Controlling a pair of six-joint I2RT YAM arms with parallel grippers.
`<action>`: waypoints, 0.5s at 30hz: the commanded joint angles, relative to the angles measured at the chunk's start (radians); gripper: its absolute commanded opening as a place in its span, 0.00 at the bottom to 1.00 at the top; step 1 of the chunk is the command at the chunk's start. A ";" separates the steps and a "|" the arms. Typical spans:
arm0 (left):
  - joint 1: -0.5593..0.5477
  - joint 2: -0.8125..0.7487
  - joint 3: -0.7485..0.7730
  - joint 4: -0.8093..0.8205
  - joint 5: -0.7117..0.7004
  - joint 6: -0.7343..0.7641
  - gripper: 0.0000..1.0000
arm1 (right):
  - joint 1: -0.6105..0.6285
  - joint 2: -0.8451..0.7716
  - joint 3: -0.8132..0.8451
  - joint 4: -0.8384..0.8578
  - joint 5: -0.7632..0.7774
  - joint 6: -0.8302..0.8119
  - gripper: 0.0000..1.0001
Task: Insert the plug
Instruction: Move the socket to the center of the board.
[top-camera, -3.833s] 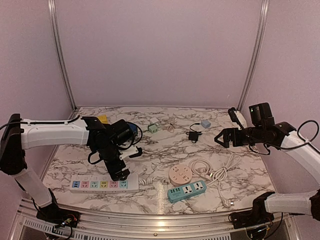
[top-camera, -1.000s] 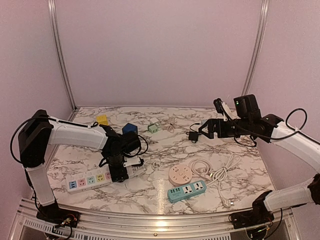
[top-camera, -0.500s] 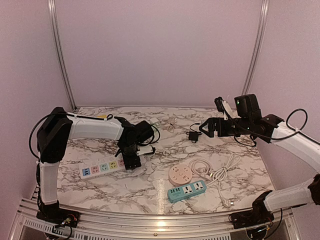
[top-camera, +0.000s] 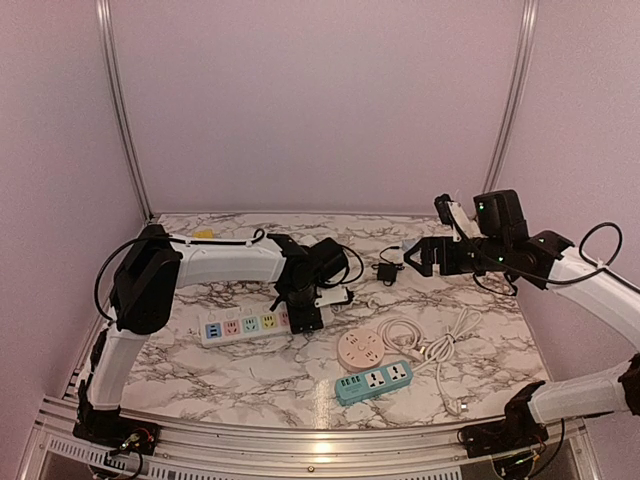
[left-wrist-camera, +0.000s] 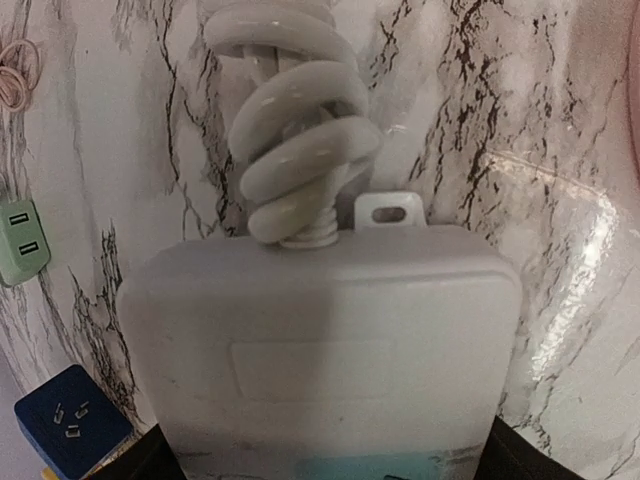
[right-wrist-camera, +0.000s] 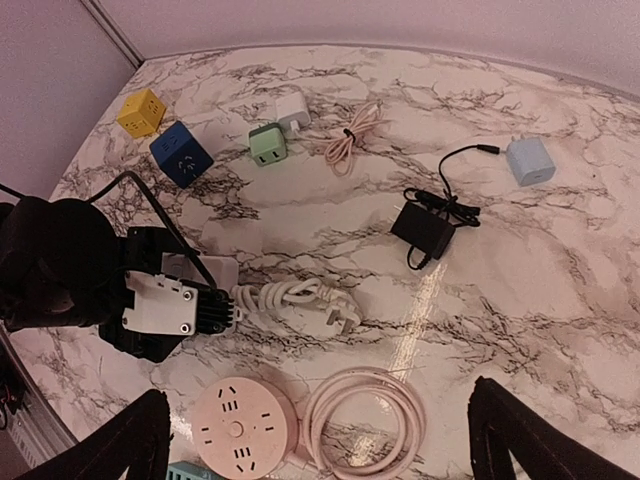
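My left gripper (top-camera: 305, 312) is shut on the cord end of the white power strip (top-camera: 245, 325) with pastel sockets, which lies on the marble. In the left wrist view that end (left-wrist-camera: 320, 350) fills the space between my fingers. The strip's coiled white cord (left-wrist-camera: 295, 130) runs ahead of it. The cord ends in a white plug (right-wrist-camera: 345, 318) lying loose on the table right of the left gripper. My right gripper (right-wrist-camera: 330, 440) hangs open above the table's right back, holding nothing.
A round pink socket (top-camera: 360, 350), a teal strip (top-camera: 373, 382) and loose white cords (top-camera: 440, 345) lie front right. A black adapter (right-wrist-camera: 425, 228), light blue cube (right-wrist-camera: 530, 160), green adapter (right-wrist-camera: 267, 143), blue cube (right-wrist-camera: 182, 153) and yellow cube (right-wrist-camera: 140, 112) sit at the back.
The left gripper has dragged the power strip to the right and slightly away from the front edge. The right arm has barely shifted.
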 joint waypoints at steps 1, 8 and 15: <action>-0.035 0.080 0.012 -0.013 0.056 0.003 0.77 | 0.009 -0.027 -0.016 -0.010 0.019 -0.010 0.99; -0.057 0.090 0.027 -0.009 0.082 -0.001 0.83 | 0.008 -0.021 0.027 -0.044 0.046 -0.026 0.98; -0.061 0.032 -0.032 0.059 0.001 -0.043 0.96 | 0.009 -0.022 0.013 -0.039 0.034 -0.015 0.99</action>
